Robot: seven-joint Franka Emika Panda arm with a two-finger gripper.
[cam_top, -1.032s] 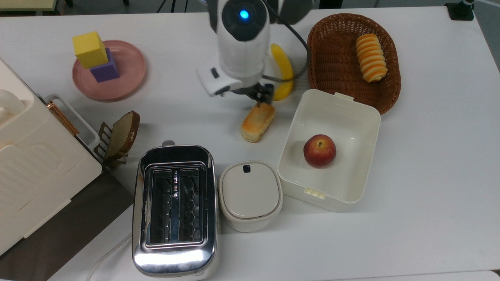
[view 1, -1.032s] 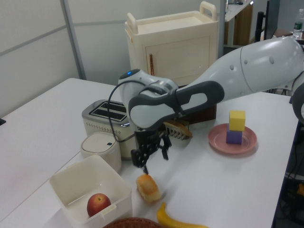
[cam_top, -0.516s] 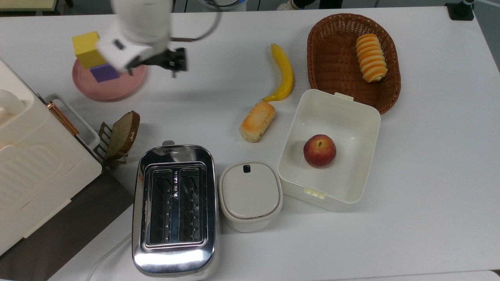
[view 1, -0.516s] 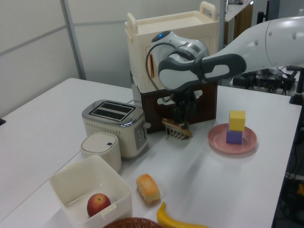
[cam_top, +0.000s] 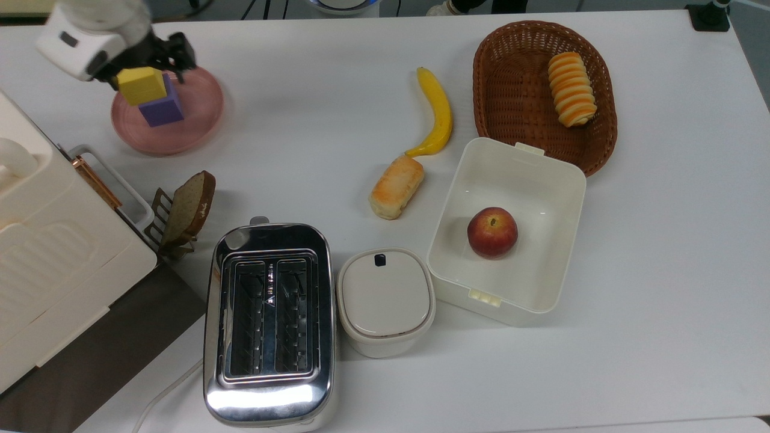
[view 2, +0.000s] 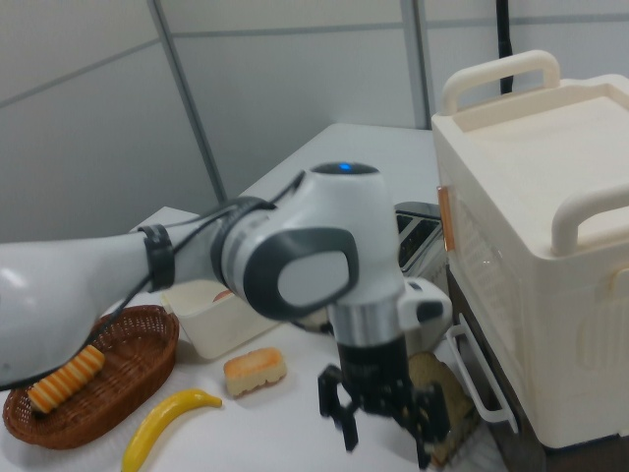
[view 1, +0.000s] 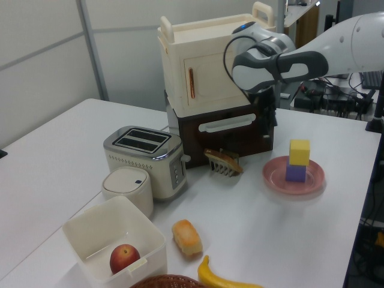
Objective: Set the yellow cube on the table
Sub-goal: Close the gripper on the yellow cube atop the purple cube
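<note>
Hand (cam_top: 174, 57) moved over pink plate (cam_top: 201, 114), fingers apart, yellow cube (cam_top: 142, 85) just beside, ungripped

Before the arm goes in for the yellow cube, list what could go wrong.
1. The yellow cube stands on the purple cube, itself on the pink plate. An off-centre grasp may topple the stack or drag the purple cube along.
2. In the left view the end effector hangs close to the cream cabinet; its approach could clip the cabinet.
3. The bread slice in its rack stands near the plate, so choose a drop spot well away.
</note>
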